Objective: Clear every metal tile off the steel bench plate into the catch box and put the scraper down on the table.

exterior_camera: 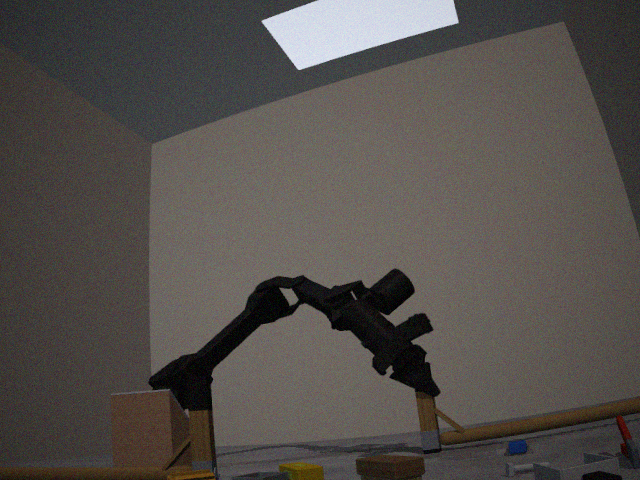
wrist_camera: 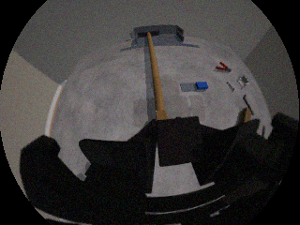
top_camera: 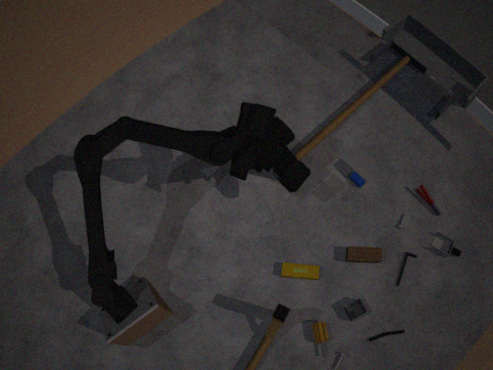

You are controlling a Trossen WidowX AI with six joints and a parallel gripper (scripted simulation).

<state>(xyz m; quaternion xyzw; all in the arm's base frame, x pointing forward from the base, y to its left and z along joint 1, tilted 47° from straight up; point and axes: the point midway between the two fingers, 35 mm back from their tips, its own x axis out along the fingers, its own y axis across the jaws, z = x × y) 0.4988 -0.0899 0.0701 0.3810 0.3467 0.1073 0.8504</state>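
Top view shows the long scraper stretched diagonally across the grey bench, its far end reaching onto the steel bench plate right where the catch box begins. The gripper has its jaws closed narrow on the near end of the wooden handle, so the scraper is firmly in hand. I cannot make out any metal tile on the plate in this dim light; whether they all lie in the box is hard to tell. The risk I see from here: the handle is long and held only at its very end, so a small twist of the wrist could swing the far blade sideways, knock it against the box wall or ride it off the plate's edge, and any tile left could be pushed off the side onto the bench instead of into the box. Drawing back too low could also drag the shaft toward the blue block lying just beside its line. As for the pose, the arm rises from its base at the near corner, folds at a high elbow and slopes down and forward, the wrist pitched toward the bench with the scraper running out ahead of it toward the far end.
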